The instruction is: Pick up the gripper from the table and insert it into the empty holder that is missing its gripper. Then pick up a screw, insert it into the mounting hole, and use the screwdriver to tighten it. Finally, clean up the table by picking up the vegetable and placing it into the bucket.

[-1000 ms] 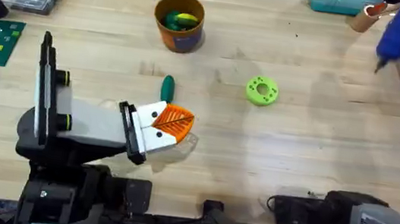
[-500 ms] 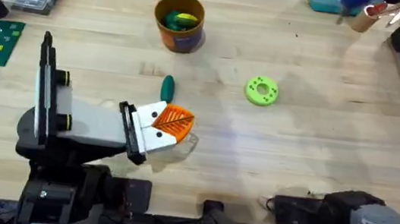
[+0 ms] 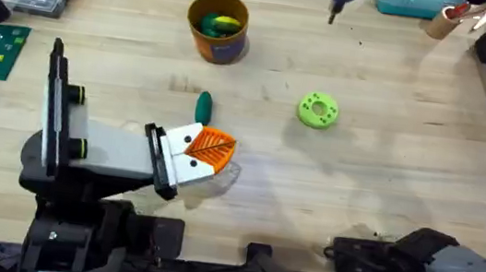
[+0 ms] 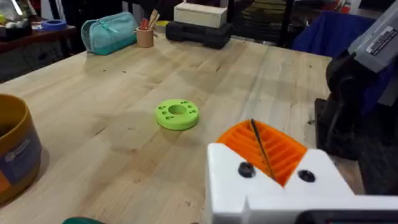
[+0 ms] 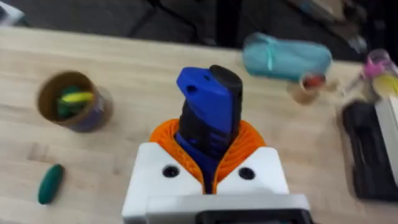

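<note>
The screwdriver (image 5: 210, 118) sits clamped between the right gripper (image 5: 210, 163) and its orange pads, bit tip near the table's far edge (image 3: 332, 15). The gripper (image 3: 212, 147) rests on the holder (image 3: 129, 152). The left gripper (image 4: 264, 149) is pressed shut, empty. Approach slowly, bit square to the mounting hole (not visible).

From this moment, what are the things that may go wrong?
1. The right gripper holds the screwdriver high over the table; if it slips, it may fall.
2. The vegetable lies close to the holder, so the screwdriver coming in may knock it away.
3. The bucket already contains toys, leaving less room for the vegetable.
</note>
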### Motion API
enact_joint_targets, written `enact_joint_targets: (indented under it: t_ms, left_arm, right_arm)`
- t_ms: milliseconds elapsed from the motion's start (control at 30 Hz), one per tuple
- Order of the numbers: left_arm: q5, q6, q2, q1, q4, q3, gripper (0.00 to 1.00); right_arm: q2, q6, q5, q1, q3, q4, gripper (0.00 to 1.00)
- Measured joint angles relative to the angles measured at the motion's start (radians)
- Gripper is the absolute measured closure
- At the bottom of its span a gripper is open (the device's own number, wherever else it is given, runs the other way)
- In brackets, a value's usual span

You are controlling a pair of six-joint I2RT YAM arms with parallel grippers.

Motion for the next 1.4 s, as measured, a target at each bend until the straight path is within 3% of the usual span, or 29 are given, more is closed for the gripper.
enact_joint_targets:
  t_ms: [300, 567, 1400]
  left_arm:
    - [0.0, 0.0, 0.0, 0.0, 0.0, 0.0, 0.985]
    - [0.001, 0.0, 0.0, 0.0, 0.0, 0.0, 0.985]
    - [0.002, 0.0, 0.0, 0.0, 0.0, 0.0, 0.985]
  right_arm:
    - [0.025, 0.019, -0.023, 0.031, 0.0, 0.015, 0.955]
    - [0.033, 0.015, -0.052, 0.147, -0.02, 0.165, 0.957]
    - [0.038, 0.031, -0.11, 0.324, -0.457, 0.582, 0.957]
